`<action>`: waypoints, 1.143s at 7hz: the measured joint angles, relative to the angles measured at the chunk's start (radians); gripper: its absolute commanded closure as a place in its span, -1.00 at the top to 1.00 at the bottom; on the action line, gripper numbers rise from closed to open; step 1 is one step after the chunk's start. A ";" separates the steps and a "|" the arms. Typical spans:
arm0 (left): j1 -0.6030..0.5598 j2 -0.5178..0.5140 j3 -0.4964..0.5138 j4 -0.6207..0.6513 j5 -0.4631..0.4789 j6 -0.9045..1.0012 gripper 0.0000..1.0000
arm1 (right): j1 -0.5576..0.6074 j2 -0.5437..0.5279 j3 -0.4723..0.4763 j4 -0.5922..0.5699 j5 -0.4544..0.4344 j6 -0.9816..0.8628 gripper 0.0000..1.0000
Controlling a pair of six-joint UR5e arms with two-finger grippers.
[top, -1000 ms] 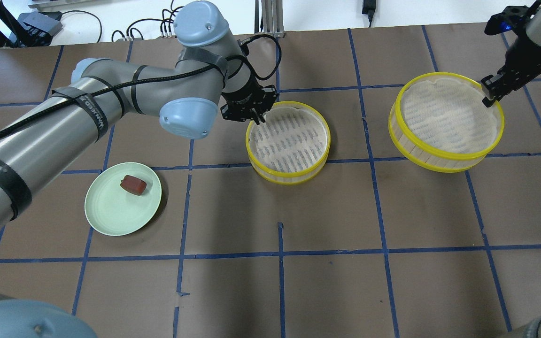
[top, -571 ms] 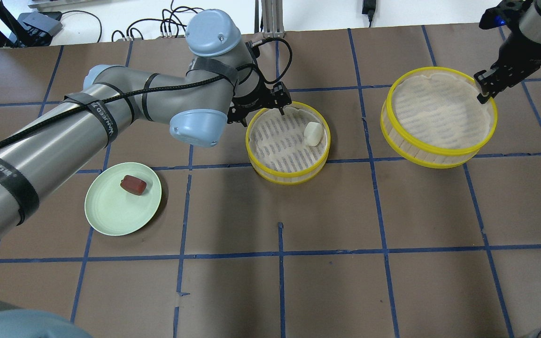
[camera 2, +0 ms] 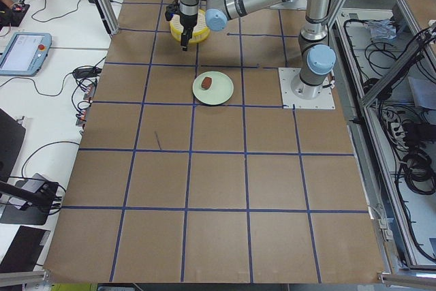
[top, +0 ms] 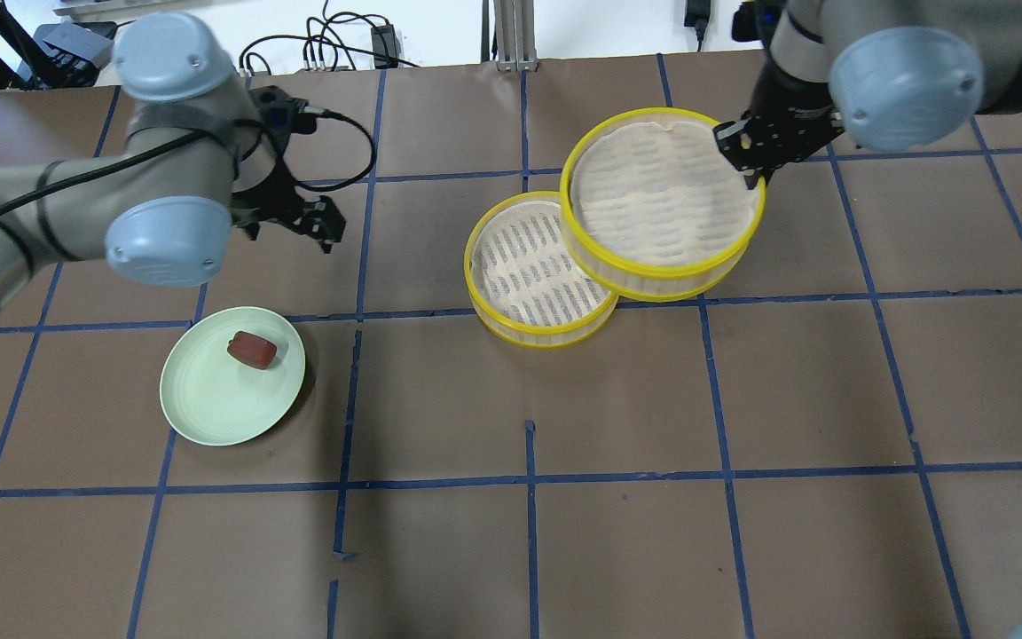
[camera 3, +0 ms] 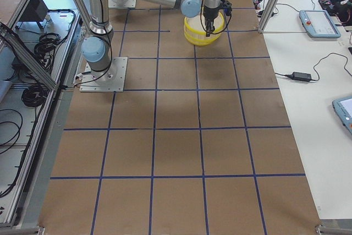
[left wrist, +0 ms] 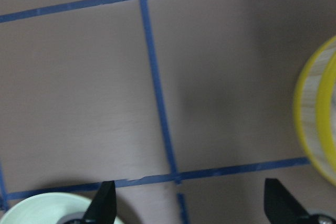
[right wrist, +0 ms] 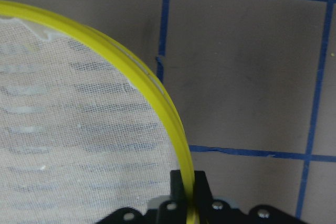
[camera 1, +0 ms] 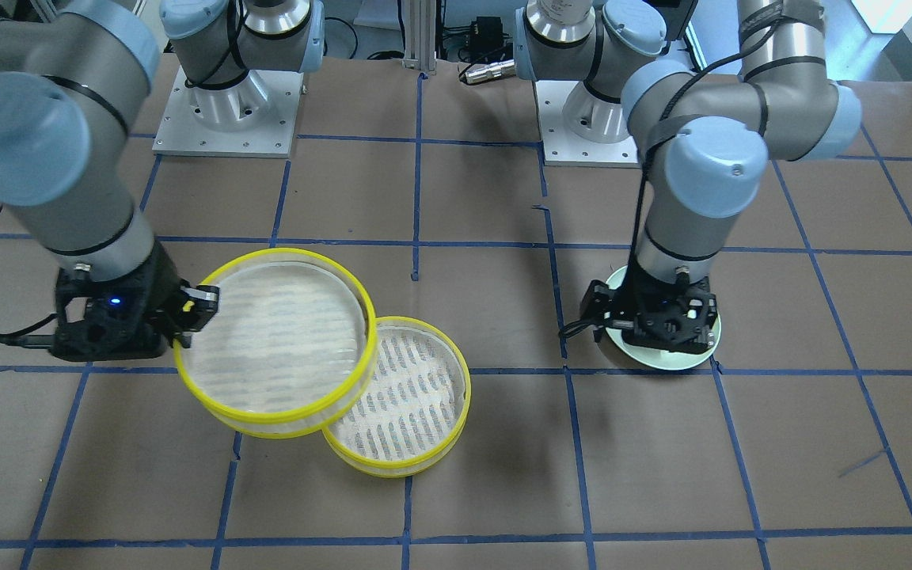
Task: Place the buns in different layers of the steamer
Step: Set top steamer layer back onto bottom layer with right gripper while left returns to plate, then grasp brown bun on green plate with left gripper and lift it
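My right gripper (top: 746,164) is shut on the yellow rim of one steamer tray (top: 662,204) and holds it raised, overlapping the right side of the other steamer tray (top: 524,271) on the table. The right wrist view shows the fingers (right wrist: 178,192) clamped on that rim. The white bun is hidden under the held tray. The reddish-brown bun (top: 252,350) lies on the pale green plate (top: 209,399). My left gripper (top: 289,232) is open and empty above the table, behind the plate; its fingertips (left wrist: 105,203) stand wide apart.
The brown table surface carries a blue tape grid. Cables and a metal post lie along the far edge (top: 511,35). In the front-facing view the left gripper (camera 1: 662,317) covers most of the plate (camera 1: 622,340).
The left gripper left the white bun in the table tray and swung left toward the plate. The right gripper carried its tray left until it overlaps the table tray, hiding the white bun.
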 measured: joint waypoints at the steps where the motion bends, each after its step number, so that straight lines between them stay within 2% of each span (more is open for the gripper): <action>1: 0.092 0.021 -0.066 -0.004 -0.002 0.094 1.00 | 0.076 0.049 -0.014 -0.042 -0.005 0.105 -0.88; 3: 0.163 0.008 -0.131 -0.004 0.000 0.156 1.00 | 0.127 0.126 -0.027 -0.085 -0.010 0.180 -0.88; 7: 0.176 -0.084 -0.155 0.005 -0.007 0.146 1.00 | 0.145 0.156 -0.016 -0.110 -0.008 0.237 -0.88; 8: 0.176 -0.100 -0.156 0.006 -0.024 0.133 0.50 | 0.146 0.161 -0.011 -0.114 -0.006 0.244 -0.88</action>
